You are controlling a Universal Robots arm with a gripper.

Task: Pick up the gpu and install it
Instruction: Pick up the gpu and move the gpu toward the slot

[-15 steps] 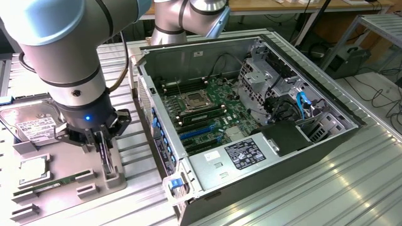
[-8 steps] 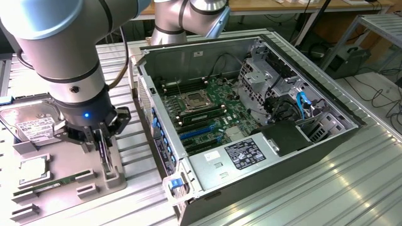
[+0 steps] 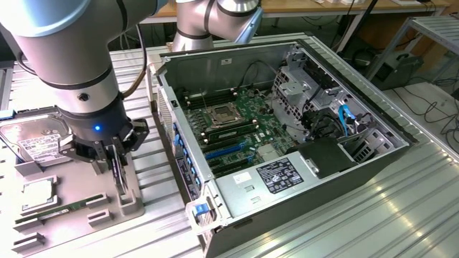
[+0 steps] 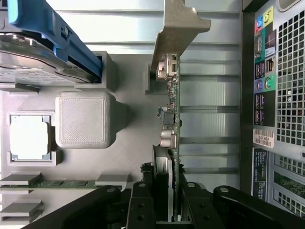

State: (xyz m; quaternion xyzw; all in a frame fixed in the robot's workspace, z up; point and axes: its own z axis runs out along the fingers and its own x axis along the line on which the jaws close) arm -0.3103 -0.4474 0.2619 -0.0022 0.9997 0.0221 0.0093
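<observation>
Two neighbours flank gpu (image 4: 167, 117) in pincer (image 4: 164, 193): hard drive (image 4: 38, 52), case (image 4: 281, 95).

Reads as a robotics lab or hardware workshop. Shown by an industrial robot arm (image 3: 79, 70) over a ribbed metal tabletop (image 3: 401, 215), an open computer tower (image 3: 215, 64) with bare motherboard (image 3: 244, 129), and a grey parts holder (image 3: 72, 185) carrying a hard drive (image 3: 36, 140). Behind, loose cables (image 3: 430, 107) on the floor and a wooden desk (image 3: 315, 6).
</observation>
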